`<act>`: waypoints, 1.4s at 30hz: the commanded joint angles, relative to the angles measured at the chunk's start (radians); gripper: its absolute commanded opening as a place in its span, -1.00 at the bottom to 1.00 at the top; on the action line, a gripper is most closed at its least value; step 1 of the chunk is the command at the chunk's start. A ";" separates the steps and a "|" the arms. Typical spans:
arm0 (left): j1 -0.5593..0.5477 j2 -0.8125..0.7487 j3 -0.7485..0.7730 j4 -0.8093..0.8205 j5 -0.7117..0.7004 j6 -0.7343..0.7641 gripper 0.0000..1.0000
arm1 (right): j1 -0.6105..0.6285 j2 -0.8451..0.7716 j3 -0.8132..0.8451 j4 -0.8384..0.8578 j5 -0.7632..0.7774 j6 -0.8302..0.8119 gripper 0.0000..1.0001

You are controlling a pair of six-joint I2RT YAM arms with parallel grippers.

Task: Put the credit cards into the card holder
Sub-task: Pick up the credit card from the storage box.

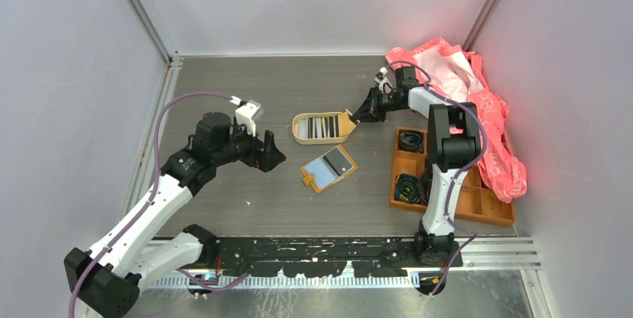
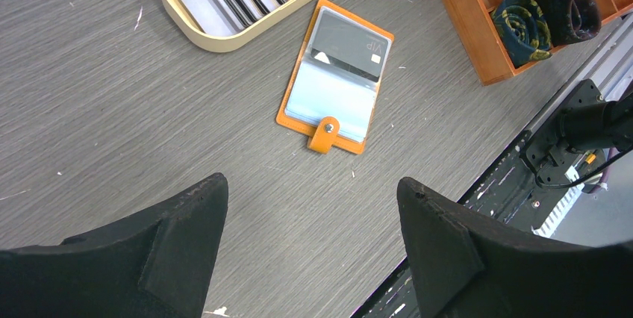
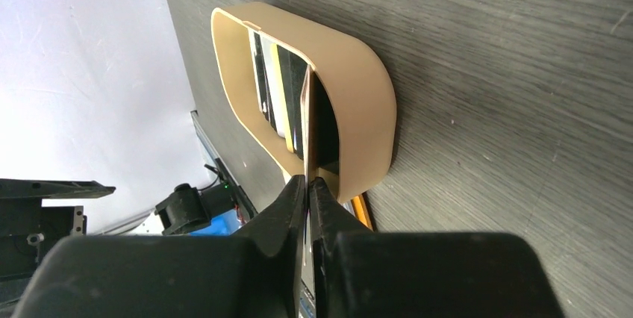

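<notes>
The card holder [image 1: 328, 168] [image 2: 336, 79] lies open on the table, orange outside and pale blue inside, with a black credit card [image 2: 349, 45] in its far pocket. Behind it the oval beige tin [image 1: 322, 128] [image 2: 224, 30] [image 3: 358, 86] holds several credit cards standing on edge. At the tin's right end, my right gripper [image 1: 357, 116] [image 3: 307, 180] is shut on the edge of a tan credit card [image 3: 306, 124] that still stands inside the tin. My left gripper [image 1: 272, 155] [image 2: 313, 191] hovers open to the left of the card holder, with nothing between its fingers.
An orange wooden compartment tray [image 1: 478, 202] [image 2: 463, 12] with coiled dark items [image 1: 409, 140] sits at the right, beside the right arm. A pink cloth [image 1: 485, 109] is heaped at the back right. Pale walls enclose the table.
</notes>
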 commanded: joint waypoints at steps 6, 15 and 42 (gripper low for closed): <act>0.007 -0.008 0.002 0.036 0.016 0.000 0.66 | 0.000 -0.101 0.001 -0.007 0.045 -0.024 -0.84; 0.007 -0.011 0.002 0.036 0.019 -0.001 0.66 | 0.000 -0.166 0.028 -0.104 0.161 -0.142 -0.95; 0.007 0.015 -0.020 0.153 0.128 -0.120 0.71 | 0.008 -0.424 -0.054 -0.126 0.209 -0.293 -0.98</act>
